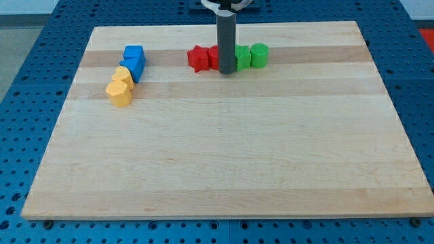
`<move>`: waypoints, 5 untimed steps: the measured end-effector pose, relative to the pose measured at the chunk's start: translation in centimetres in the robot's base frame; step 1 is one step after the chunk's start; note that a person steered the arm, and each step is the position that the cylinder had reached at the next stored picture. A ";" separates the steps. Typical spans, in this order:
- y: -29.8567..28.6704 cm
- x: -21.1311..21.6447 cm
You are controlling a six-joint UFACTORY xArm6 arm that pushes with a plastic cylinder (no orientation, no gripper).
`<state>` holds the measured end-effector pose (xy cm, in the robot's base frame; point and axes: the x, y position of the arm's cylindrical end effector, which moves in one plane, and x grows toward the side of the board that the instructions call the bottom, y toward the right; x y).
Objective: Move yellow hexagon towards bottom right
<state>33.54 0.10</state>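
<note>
Two yellow blocks lie at the view's upper left. The lower one (119, 93) looks like the yellow hexagon; the upper yellow block (123, 76) touches it, shape unclear. My tip (226, 71) stands near the view's top centre, far to the right of the yellow blocks. It sits in front of a row of red and green blocks.
Two blue blocks (134, 61) sit just above the yellow ones. A red star-like block (198, 58) and another red block (213, 57) lie left of my tip; two green blocks (243, 57) (259, 55) lie to its right. The wooden board (224, 169) rests on a blue perforated table.
</note>
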 end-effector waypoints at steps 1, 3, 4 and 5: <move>0.0 0.7; -3.0 7.9; -8.9 10.5; -10.4 11.3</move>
<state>44.84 -10.29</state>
